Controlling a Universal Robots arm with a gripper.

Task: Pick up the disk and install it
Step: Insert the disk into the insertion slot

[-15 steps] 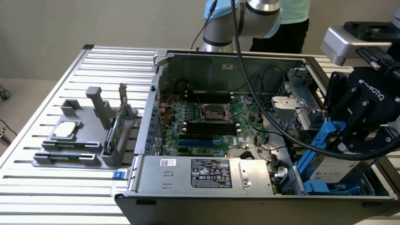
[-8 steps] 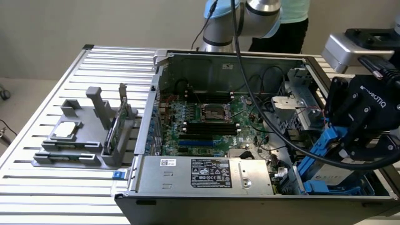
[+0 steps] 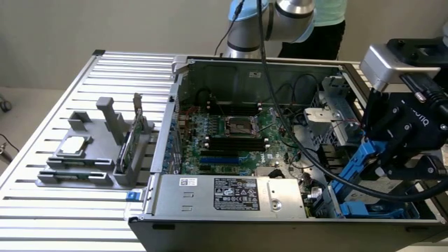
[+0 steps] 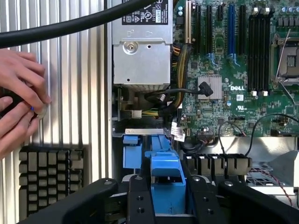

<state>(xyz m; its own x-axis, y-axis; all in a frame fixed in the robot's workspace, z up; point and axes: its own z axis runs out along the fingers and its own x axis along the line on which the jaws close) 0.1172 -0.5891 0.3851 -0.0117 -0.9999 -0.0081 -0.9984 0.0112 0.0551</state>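
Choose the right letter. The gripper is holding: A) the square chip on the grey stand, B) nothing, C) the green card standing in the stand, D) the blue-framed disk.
D: in the wrist view the gripper is clamped on the blue-framed disk, over the computer case.

The case [image 3: 252, 68] sits on the table [image 3: 63, 220], with a rack [image 3: 91, 157] at the exterior view's left of it. The disk [image 3: 358, 165], in the gripper [image 4: 168, 189], hangs over the case's end at that view's right.
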